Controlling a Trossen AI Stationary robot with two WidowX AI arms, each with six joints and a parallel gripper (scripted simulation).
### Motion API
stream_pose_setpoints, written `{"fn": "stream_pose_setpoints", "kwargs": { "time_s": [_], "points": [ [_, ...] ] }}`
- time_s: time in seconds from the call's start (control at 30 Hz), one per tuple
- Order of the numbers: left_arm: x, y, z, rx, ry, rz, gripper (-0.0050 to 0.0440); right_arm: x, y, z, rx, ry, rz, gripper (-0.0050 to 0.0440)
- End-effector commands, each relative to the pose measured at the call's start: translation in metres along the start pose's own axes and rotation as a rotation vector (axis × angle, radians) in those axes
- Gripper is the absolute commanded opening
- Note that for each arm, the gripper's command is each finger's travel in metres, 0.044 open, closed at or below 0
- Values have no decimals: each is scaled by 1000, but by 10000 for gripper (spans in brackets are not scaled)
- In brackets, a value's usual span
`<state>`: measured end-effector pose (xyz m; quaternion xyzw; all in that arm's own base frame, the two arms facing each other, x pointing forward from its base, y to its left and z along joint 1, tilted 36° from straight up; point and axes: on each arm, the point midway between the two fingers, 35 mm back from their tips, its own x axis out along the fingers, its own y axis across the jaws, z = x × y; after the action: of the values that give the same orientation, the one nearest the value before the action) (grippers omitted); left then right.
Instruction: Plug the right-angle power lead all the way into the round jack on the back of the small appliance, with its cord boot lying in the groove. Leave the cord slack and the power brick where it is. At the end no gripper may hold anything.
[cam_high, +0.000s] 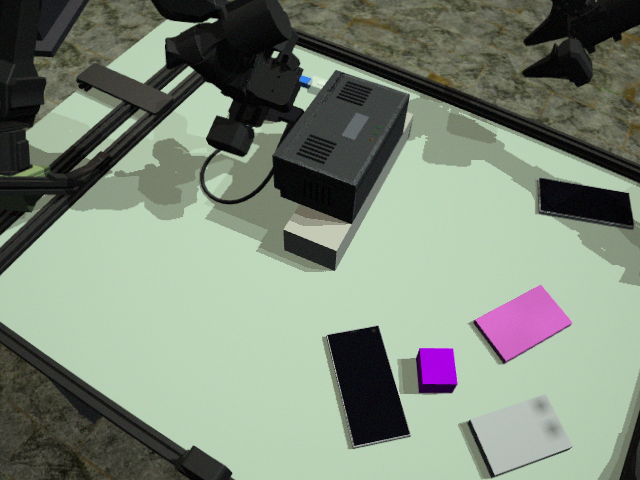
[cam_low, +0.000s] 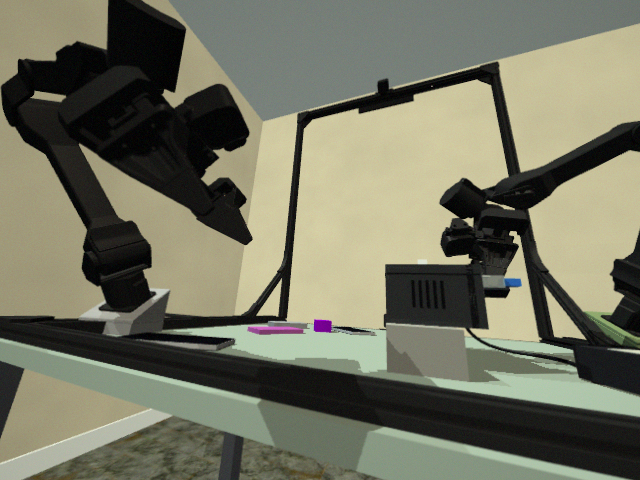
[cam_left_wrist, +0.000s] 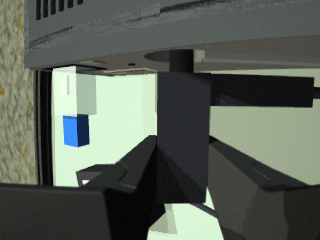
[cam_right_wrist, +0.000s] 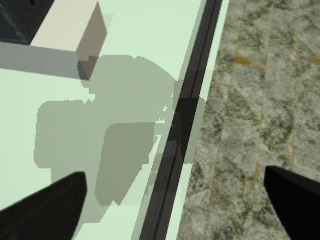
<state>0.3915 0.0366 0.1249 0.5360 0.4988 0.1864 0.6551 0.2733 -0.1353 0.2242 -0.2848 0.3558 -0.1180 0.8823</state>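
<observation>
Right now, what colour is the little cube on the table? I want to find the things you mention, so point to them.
The cube (cam_high: 435, 366) (cam_low: 322, 325) is bright purple, showing best in the top view.

The cube (cam_high: 436, 367) (cam_low: 322, 325) is purple (the card (cam_high: 523, 323) (cam_low: 275, 330), plain pink).
</observation>
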Motion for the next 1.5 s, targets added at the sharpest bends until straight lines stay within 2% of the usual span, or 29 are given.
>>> {"fn": "stream_pose_setpoints", "kwargs": {
  "time_s": [0.0, 1.47],
  "points": [
    [0, 1, 1, -1, 2, 4, 0, 0, 0, 0, 0, 0, 0, 400],
    [4, 1, 17, -1, 2, 5, 0, 0, 0, 0, 0, 0, 0, 400]
  ]
}}
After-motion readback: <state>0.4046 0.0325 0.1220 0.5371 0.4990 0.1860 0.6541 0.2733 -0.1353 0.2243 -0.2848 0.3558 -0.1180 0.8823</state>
